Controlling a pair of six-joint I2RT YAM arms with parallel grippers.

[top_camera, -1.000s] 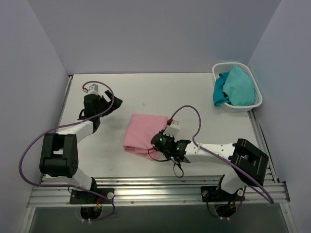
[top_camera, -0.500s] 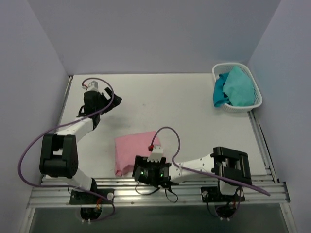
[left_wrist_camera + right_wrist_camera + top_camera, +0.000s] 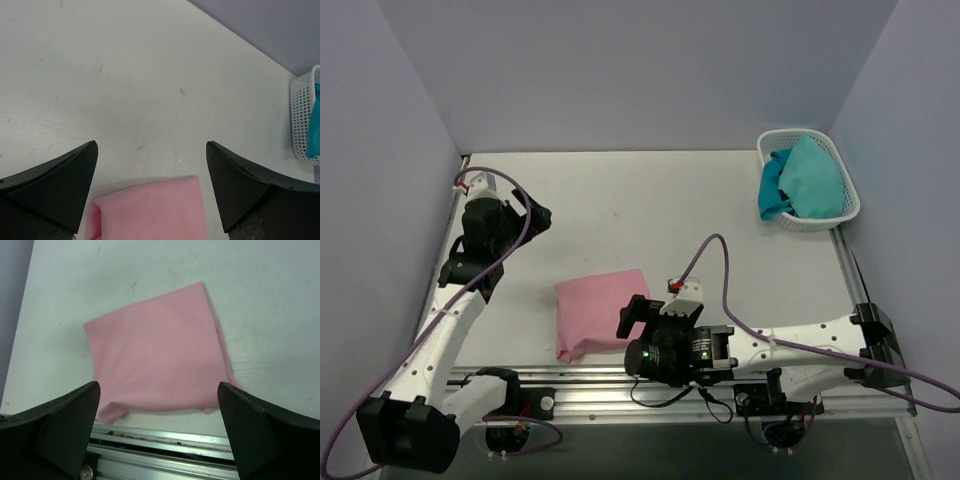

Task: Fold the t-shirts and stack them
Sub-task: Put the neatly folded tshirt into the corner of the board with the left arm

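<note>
We are holding our right gripper [image 3: 157, 385] spread wide and empty, the folded pink t-shirt [image 3: 160, 355] lying flat on the table between and just beyond its fingertips. Our left gripper [image 3: 151, 145] is gaping wide too, gripping nothing, the shirt's edge showing between its fingers, near their bases.

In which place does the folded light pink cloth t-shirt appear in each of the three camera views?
Top external: the folded light pink cloth t-shirt lies low, left of centre, beside the near metal rail.
Left wrist: only its far part shows, at the bottom centre.
Right wrist: it fills the middle.
Shared landmark: the metal rail, also at the right wrist view's bottom; absent from the left wrist view.
</note>
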